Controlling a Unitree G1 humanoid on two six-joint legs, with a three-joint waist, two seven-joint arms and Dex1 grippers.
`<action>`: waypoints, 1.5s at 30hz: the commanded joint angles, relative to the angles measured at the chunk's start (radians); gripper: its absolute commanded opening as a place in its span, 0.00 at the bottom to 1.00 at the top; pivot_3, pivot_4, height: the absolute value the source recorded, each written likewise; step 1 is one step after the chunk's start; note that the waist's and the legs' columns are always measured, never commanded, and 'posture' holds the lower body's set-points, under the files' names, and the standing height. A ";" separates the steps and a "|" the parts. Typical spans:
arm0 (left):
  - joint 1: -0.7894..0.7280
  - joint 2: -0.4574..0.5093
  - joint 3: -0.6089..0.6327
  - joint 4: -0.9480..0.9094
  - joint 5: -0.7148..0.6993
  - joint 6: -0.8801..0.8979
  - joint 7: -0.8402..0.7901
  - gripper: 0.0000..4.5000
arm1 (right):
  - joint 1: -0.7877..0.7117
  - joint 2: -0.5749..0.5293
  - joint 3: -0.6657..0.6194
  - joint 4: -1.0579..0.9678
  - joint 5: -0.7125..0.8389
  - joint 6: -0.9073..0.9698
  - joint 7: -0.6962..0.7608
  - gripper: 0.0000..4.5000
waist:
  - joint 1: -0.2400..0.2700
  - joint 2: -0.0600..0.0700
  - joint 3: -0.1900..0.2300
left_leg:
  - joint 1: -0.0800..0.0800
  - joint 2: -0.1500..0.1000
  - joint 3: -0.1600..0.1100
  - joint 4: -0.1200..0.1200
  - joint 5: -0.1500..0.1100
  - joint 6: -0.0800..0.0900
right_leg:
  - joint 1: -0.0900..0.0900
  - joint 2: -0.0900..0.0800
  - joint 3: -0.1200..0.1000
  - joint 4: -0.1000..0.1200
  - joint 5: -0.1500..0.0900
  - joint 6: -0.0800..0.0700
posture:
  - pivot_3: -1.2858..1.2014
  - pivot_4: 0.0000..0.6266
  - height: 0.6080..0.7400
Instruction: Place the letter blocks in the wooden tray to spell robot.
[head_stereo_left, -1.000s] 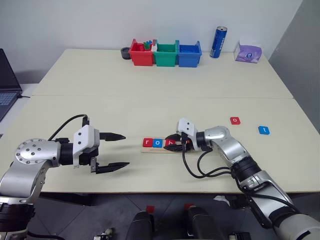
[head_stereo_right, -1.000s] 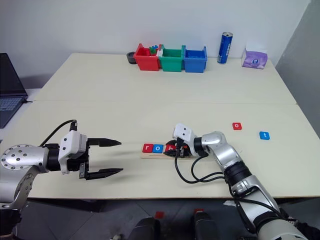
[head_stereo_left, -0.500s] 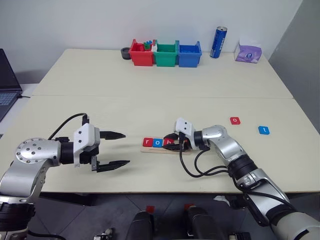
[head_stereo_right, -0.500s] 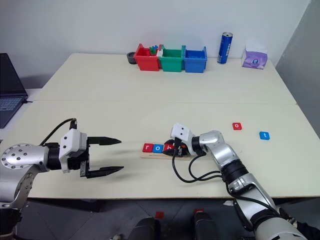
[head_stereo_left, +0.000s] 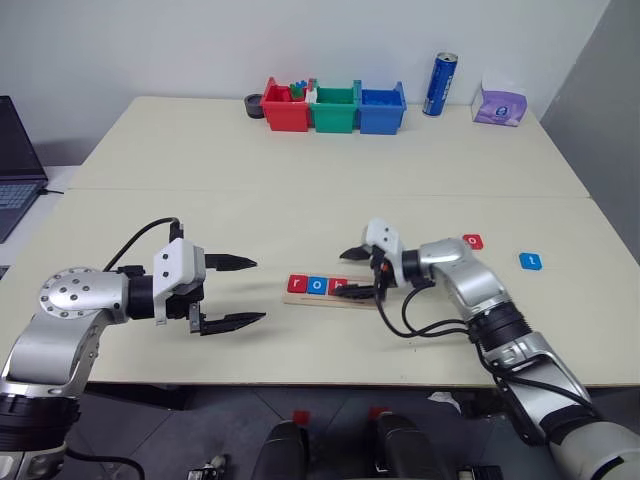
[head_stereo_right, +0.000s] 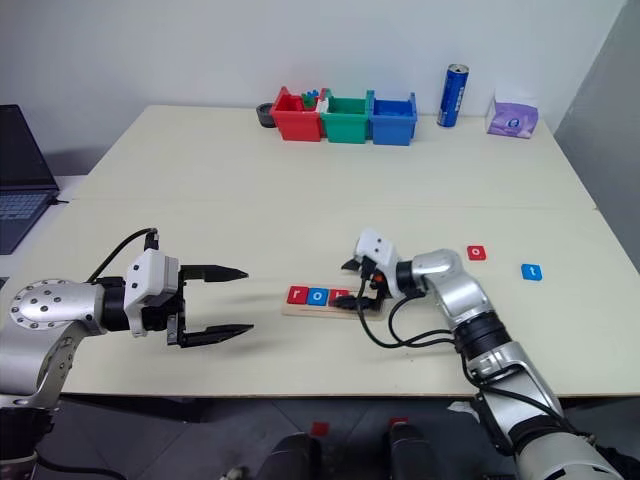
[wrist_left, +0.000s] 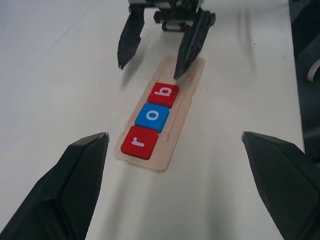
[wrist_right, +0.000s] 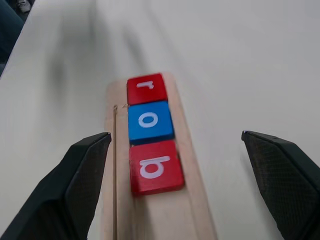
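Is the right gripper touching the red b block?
Apart. The right wrist view shows the b block lying in the tray with clear gaps to both fingers.

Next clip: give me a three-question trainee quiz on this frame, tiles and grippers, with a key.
1. Which letters already sit in the wooden tray, in order?
2. True or false: the right gripper is clamped on the red b tile.
3. Which tiles lie loose on the table? A) red o and blue t B) blue o and red t C) red r and blue b

Key
1. r, o, b
2. False; its jaws stand open above the tile.
3. A
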 joint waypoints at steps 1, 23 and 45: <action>-0.059 -0.051 -0.018 -0.038 -0.006 0.033 0.077 1.00 | 0.036 -0.052 -0.099 -0.193 0.077 0.144 -0.048 0.99 | 0.001 0.000 0.000 | 0.000 0.000 0.000 0.000 0.000 0.000 | 0.000 0.000 0.000 0.000 0.000 0.000 | 0.52 0.24 1.00; -0.345 -0.577 -0.354 -0.014 0.206 0.194 0.540 1.00 | 0.232 0.017 -0.406 -0.144 -0.103 0.156 -0.900 0.99 | -0.012 0.000 -0.002 | 0.001 -0.001 0.003 0.000 0.000 0.000 | 0.001 0.001 0.005 0.000 0.002 0.002 | 0.52 0.24 1.00; -0.296 -0.548 -0.344 -0.102 0.207 0.250 0.543 1.00 | 0.126 0.063 -0.497 0.055 -0.008 0.212 -1.007 0.65 | -0.007 0.000 -0.002 | 0.001 -0.002 0.003 0.000 0.000 0.000 | 0.001 0.000 0.005 0.000 0.002 0.002 | 0.52 0.24 1.00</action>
